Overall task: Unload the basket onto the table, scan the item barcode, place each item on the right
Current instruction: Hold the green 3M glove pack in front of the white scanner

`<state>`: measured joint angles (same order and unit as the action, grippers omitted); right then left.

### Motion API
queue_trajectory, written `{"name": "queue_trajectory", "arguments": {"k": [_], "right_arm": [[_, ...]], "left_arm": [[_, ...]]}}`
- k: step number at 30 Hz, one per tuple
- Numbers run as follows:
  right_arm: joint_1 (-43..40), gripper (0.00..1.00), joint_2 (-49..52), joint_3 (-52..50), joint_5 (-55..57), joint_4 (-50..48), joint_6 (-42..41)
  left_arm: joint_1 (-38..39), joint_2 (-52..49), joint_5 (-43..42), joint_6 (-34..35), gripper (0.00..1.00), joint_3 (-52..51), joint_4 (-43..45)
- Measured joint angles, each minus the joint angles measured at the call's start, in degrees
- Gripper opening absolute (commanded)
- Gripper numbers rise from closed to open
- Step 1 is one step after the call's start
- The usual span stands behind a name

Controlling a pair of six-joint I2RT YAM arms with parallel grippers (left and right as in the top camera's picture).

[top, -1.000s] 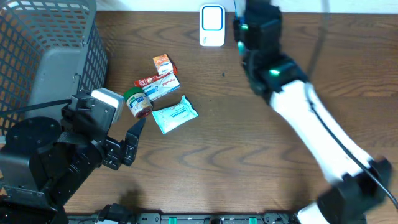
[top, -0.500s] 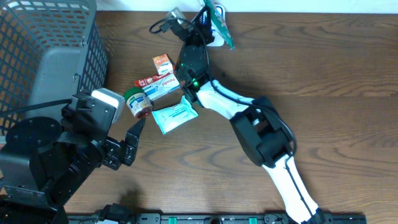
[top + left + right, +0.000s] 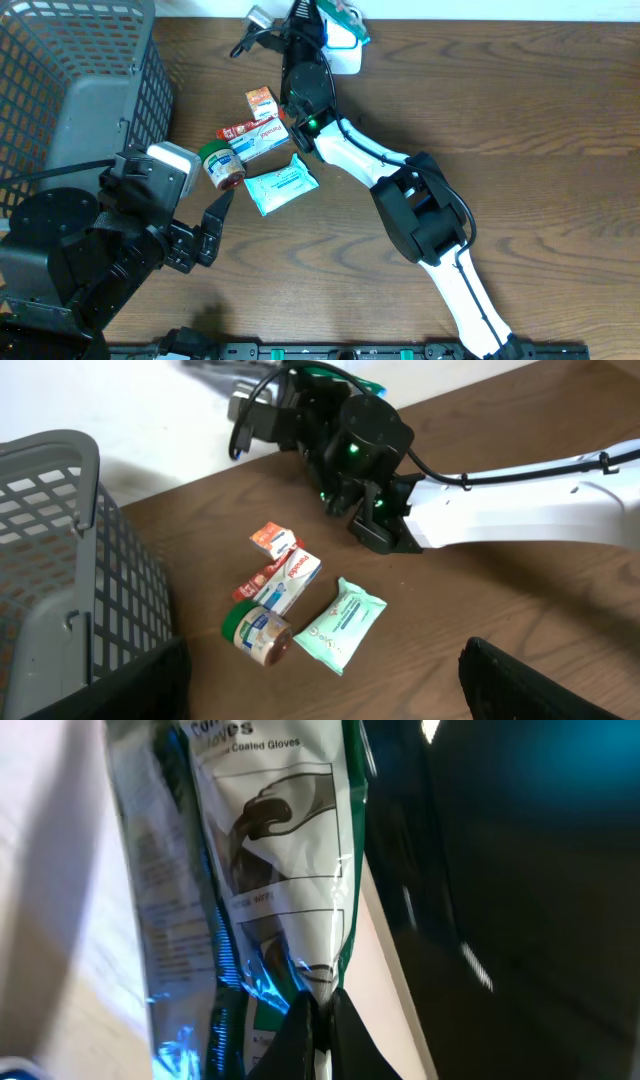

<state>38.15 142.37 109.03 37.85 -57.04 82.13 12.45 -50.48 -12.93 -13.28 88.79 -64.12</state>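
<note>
While the R arm reaches to the table's far edge in the overhead view, the right gripper is clamped on a green-and-clear gloves packet, held over the white barcode scanner. The left gripper hangs spread wide w/ nothing in it, beside the plastic basket and just short of a green-lidded jar.

Left wrist view: jar, wipes pack, Panadol box and small orange box lie clustered, well apart from the scanner. Only a green sliver of the packet shows.

Right wrist view: fingertips pinch just the packet's thin sealed edge, so the rest hangs free (print reads "Coated Gloves").

Risks, IMO: the pinch is small and the film slick, so a quick wrist turn could let it slip or swing. Glare or creases may block a read. Can't tell which way the barcode faces.
</note>
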Motion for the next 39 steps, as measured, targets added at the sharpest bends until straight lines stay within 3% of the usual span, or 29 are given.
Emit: {"name": "queue_trajectory", "arguments": {"k": [13, 39], "right_arm": [[-3.1, 0.01, 3.6, 0.0, -8.4, -8.0, 10.0], [-6.2, 0.01, 6.0, 0.0, -10.0, -5.8, 11.0]], "left_arm": [[0.0, 0.0, 0.0, 0.0, 0.86, 0.0, 0.0], [0.0, 0.0, 0.0, 0.0, 0.86, 0.0, 0.0]]}}
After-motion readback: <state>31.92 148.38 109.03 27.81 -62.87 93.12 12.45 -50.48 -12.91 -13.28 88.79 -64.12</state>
